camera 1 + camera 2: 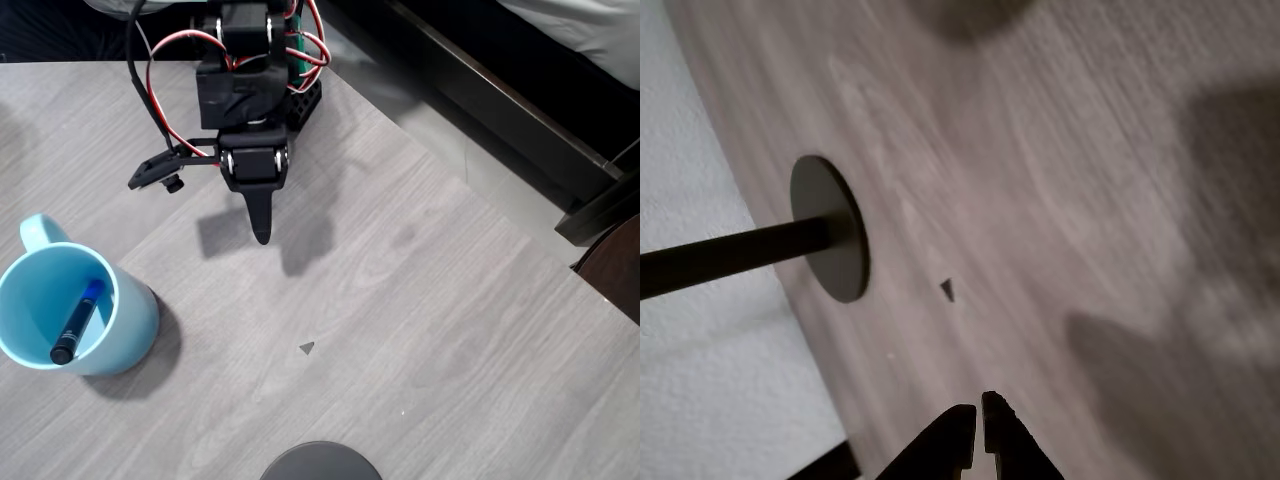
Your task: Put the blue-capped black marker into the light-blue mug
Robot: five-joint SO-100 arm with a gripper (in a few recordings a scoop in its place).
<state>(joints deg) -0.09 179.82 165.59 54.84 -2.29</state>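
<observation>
Overhead view: blue-capped black marker (78, 319) is seen lying slanted inside the light-blue mug (130, 320), cap down, black end against the inner wall. The mug is stood on the grey wood-grain worktop (420, 330), handle turned away from the viewer. Well apart from the mug, the claw (262, 232) is held clenched and empty above the worktop; in the wrist view its tips (980, 420) are nearly touching. A dark round base (830, 228) is seen beyond.

One mug (120, 320), one marker (78, 322), perhaps one disc (320, 462).
</observation>
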